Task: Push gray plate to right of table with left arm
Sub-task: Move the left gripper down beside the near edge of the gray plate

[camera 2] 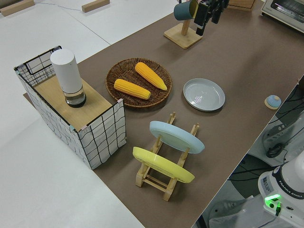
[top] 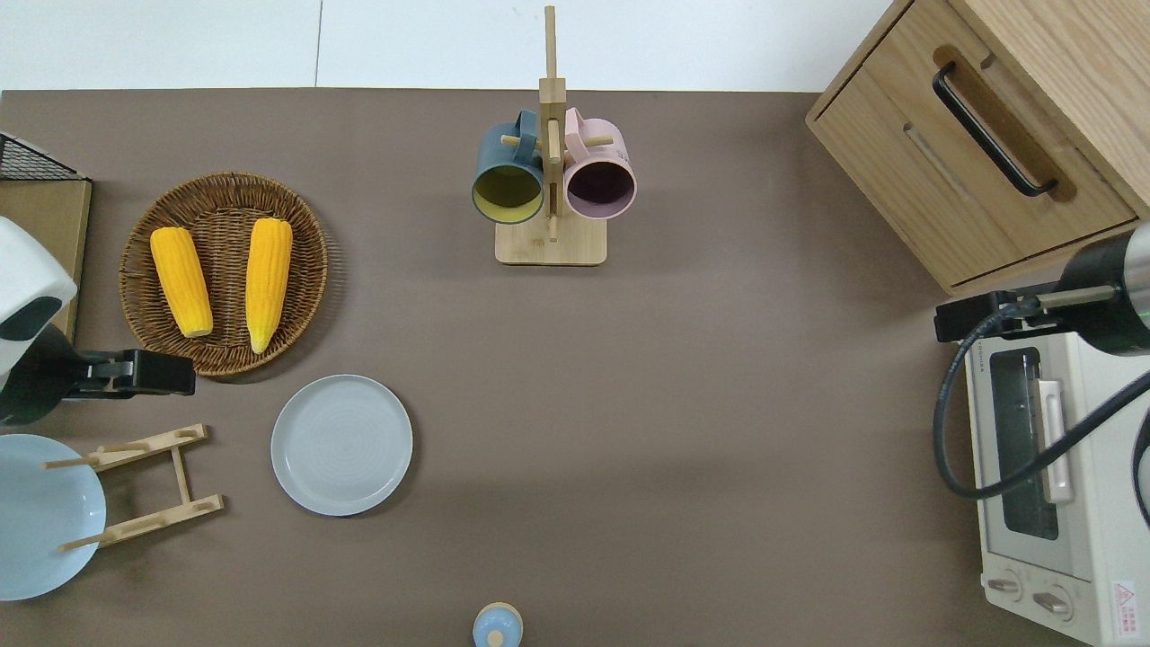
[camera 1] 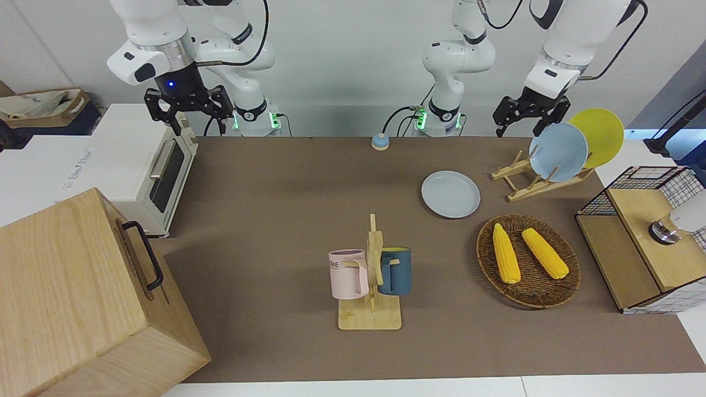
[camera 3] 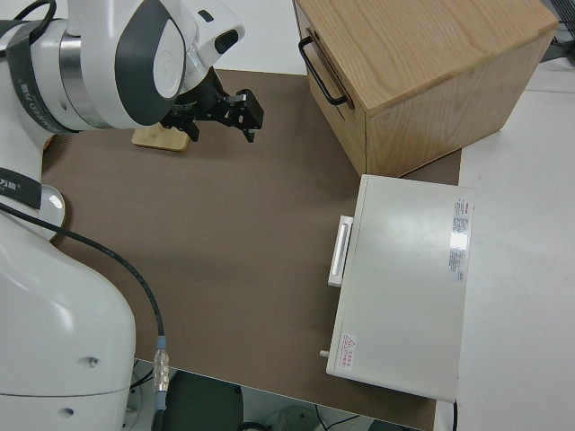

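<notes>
The gray plate lies flat on the brown table. It sits between the wicker basket and the robots, beside the wooden plate rack, and also shows in the overhead view and the left side view. My left gripper is open and empty, up in the air. In the overhead view it is over the mat between the basket and the rack, apart from the plate and toward the left arm's end. My right gripper is open, and its arm is parked.
A wicker basket holds two corn cobs. A plate rack holds a sky-blue plate and a yellow plate. A mug stand is farther out at mid-table. A bell, toaster oven, wooden cabinet and wire crate line the edges.
</notes>
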Robot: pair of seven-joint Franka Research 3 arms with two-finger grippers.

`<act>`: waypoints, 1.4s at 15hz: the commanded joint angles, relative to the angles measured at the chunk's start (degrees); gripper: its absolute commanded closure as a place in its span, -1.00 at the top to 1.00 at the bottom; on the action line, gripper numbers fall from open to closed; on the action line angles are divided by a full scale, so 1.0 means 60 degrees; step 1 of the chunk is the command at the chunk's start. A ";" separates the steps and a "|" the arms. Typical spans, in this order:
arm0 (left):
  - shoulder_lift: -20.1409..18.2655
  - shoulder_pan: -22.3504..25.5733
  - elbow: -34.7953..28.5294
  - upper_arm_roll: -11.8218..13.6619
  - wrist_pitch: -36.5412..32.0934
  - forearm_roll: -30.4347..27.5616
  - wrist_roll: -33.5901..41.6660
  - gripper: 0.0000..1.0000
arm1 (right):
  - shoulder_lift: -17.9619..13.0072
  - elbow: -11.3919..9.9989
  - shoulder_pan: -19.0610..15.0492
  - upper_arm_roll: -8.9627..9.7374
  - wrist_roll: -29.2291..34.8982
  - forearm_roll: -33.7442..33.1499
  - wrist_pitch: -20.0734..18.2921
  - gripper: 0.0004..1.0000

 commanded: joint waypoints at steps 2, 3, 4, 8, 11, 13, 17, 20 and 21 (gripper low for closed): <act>0.0077 -0.0158 0.0209 0.0156 -0.0139 0.0072 -0.0207 0.99 | -0.0034 0.0049 -0.0026 -0.0009 -0.0010 0.0210 -0.0116 0.97; 0.0062 -0.0158 0.0195 0.0170 -0.0154 0.0072 -0.0222 0.98 | -0.0034 0.0049 -0.0026 -0.0009 -0.0010 0.0210 -0.0131 0.97; 0.0062 -0.0158 0.0195 0.0170 -0.0183 0.0086 -0.0207 0.98 | -0.0034 0.0049 -0.0026 -0.0009 -0.0010 0.0210 -0.0131 0.97; 0.0033 -0.0129 0.0136 0.0170 -0.0227 0.0160 -0.0207 0.99 | -0.0034 0.0049 -0.0026 -0.0009 -0.0010 0.0210 -0.0117 0.97; 0.0018 -0.0173 0.0064 0.0170 -0.0241 0.0160 -0.0222 0.99 | -0.0034 0.0049 -0.0026 -0.0009 -0.0010 0.0210 -0.0116 0.97; -0.0025 -0.0158 -0.0054 0.0185 -0.0358 0.0145 -0.0222 0.99 | -0.0034 0.0049 -0.0026 -0.0009 -0.0010 0.0210 -0.0116 0.97; -0.0507 -0.0173 -0.0813 0.0185 -0.0242 0.0086 -0.0222 0.99 | -0.0034 0.0049 -0.0026 -0.0009 -0.0010 0.0210 -0.0117 0.97; -0.1532 -0.0187 -0.2438 0.0185 0.0577 0.0072 -0.0207 0.99 | -0.0034 0.0049 -0.0026 -0.0009 -0.0010 0.0210 -0.0116 0.97; -0.1680 -0.0187 -0.2732 0.0185 0.0767 0.0072 -0.0207 0.99 | -0.0034 0.0049 -0.0026 -0.0009 -0.0010 0.0210 -0.0131 0.97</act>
